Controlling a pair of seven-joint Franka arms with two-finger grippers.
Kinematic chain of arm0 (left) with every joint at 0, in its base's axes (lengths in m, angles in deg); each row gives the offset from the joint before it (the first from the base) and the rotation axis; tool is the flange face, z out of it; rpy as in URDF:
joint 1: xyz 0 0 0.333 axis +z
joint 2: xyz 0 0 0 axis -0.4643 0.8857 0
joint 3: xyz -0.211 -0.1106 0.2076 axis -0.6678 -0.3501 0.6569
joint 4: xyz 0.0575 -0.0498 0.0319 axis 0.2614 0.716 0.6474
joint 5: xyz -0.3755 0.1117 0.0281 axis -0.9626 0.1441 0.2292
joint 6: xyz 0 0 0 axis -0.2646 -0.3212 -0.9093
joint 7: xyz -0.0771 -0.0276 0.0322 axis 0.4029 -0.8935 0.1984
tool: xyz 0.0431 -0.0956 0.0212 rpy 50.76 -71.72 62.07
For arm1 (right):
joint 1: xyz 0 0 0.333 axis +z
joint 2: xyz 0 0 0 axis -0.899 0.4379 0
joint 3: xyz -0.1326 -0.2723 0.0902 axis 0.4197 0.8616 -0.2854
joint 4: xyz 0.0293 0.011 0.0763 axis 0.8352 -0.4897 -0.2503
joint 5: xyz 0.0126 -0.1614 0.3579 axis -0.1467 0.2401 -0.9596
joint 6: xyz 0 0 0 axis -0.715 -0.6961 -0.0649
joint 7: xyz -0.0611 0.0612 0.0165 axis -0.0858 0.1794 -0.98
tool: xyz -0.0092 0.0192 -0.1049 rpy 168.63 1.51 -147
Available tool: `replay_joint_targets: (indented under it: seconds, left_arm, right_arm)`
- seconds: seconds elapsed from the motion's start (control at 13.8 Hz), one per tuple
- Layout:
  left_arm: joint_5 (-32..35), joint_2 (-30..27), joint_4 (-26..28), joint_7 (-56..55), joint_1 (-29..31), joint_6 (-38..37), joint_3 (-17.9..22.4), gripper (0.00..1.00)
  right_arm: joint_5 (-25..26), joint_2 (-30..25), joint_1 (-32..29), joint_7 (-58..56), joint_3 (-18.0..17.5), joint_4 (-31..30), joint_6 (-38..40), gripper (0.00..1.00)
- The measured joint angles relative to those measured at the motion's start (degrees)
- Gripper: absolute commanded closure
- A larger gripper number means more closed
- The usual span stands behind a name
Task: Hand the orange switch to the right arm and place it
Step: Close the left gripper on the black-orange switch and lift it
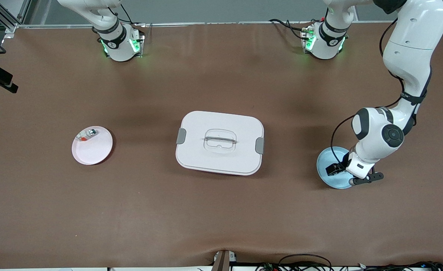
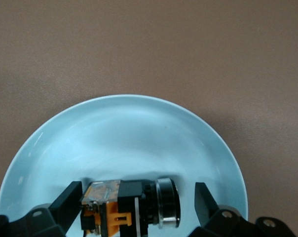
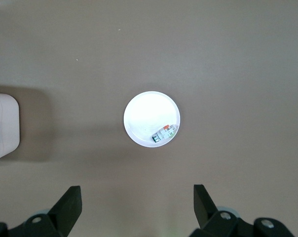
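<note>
The first step is in hand: picking the orange switch [image 2: 131, 210] up off the blue plate [image 1: 328, 165], which sits at the left arm's end of the table and nearer to the front camera than the white box. The left gripper [image 2: 134, 207] is down low in that plate with its fingers [image 2: 70, 202] spread wide on either side of the switch, not yet pinching it; nothing is held. The switch lies on its side in the plate, a black body with orange parts and a silver ring at one end, squarely between the two fingers. By my reading, the next move calls for closing the fingers on the body, lifting clear of the plate, and carrying it toward the middle of the table for the hand-over.

In the middle stands the white box [image 1: 219, 143] with its lid on and grey clips at both ends; what it holds cannot be seen.

Toward the right arm's end lies a pink plate [image 1: 92, 145] with a small silver-and-red part [image 1: 87, 134] at its rim.

The right gripper [image 3: 134, 210] waits high over the table above that pink plate, fingers wide apart and empty.
</note>
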State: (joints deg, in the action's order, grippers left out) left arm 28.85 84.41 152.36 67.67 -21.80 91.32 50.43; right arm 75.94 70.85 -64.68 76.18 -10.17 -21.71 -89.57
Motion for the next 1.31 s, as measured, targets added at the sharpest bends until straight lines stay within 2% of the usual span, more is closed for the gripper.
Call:
replay_joint_targets:
  seconds: [0.15, 0.29, 0.44, 0.65, 0.73, 0.87, 1.31]
  left_arm:
    - [0.0, 0.0, 0.0, 0.0, 0.0, 0.0, 0.0, 0.09]
    - [0.0, 0.0, 0.0, 0.0, 0.0, 0.0, 0.0, 0.17]
    - [0.0, 0.0, 0.0, 0.0, 0.0, 0.0, 0.0, 0.38]
    - [0.0, 0.0, 0.0, -0.1, 0.0, 0.0, 0.0, 0.79]
    - [0.0, -0.1, 0.0, -0.1, 0.0, -0.2, 0.0, 0.88]
    - [0.0, -0.7, -0.3, -0.2, 0.0, -2.2, 0.0, 0.98]
    - [0.0, -9.1, -2.4, -1.2, 0.0, -15.5, -2.5, 1.0]
  right_arm:
    - [0.0, 0.0, 0.0, 0.0, 0.0, 0.0, 0.0, 0.0]
    - [0.0, 0.0, 0.0, 0.0, 0.1, 0.0, 0.0, 0.0]
    - [0.0, 0.0, 0.0, 0.0, 0.1, 0.0, 0.1, 0.0]
    - [0.0, 0.0, -0.1, 0.0, 0.1, 0.0, 0.1, 0.0]
    - [0.0, 0.0, -0.1, 0.0, 0.1, 0.0, 0.1, 0.0]
    - [0.0, 0.0, -0.1, 0.0, 0.1, 0.0, 0.1, 0.0]
    - [0.0, 0.0, -0.1, 0.1, 0.2, 0.0, 0.0, 0.0]
